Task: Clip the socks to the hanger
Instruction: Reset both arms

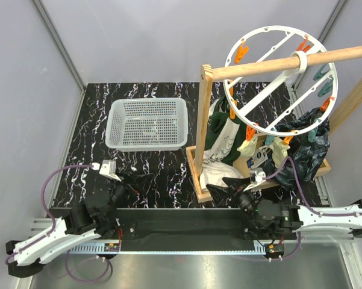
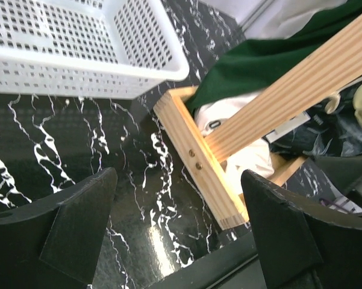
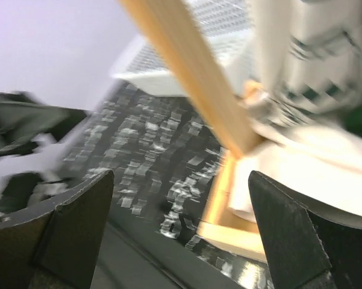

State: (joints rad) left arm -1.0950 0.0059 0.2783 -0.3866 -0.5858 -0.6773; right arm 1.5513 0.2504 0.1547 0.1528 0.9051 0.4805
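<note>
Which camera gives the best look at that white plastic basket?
The top external view: the whole basket shows from above, all four walls and mesh floor. The left wrist view catches only one corner; the right wrist view shows a blurred piece behind a wooden post.

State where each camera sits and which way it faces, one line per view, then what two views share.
Top external: above and behind, looking down at table, basket, hanger; both arms show.
Left wrist: low over table, facing basket and wooden frame; left gripper open.
Right wrist: blurred, facing the frame's post; right gripper open.
Shared: both wrist views show basket and frame.
</note>
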